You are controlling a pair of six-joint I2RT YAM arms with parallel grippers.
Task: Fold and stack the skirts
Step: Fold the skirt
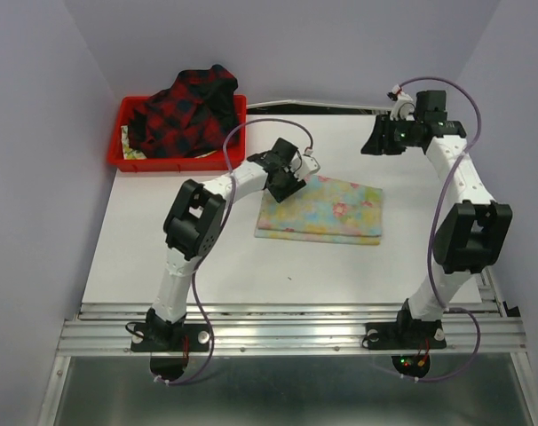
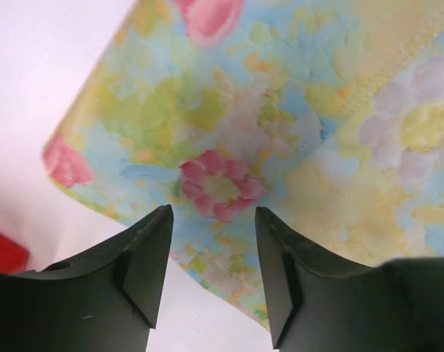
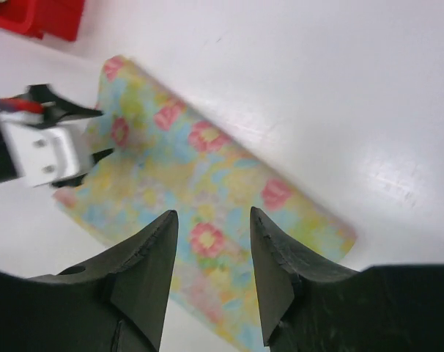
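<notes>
The pastel yellow and blue floral skirt [image 1: 327,211] lies folded flat in the middle of the white table; it also shows in the left wrist view [image 2: 280,132] and the right wrist view [image 3: 200,198]. The red-and-black plaid skirt [image 1: 185,111] is heaped in the red tray at the back left. My left gripper [image 1: 285,186] is open and empty, low over the floral skirt's left edge [image 2: 213,216]. My right gripper [image 1: 373,142] is open and empty, raised above the table behind the skirt's right end [image 3: 211,220].
The red plastic tray [image 1: 127,158] stands at the table's back left corner, with a bit of pale floral cloth under the plaid. Purple walls close in the left, back and right. A metal rail runs along the near edge.
</notes>
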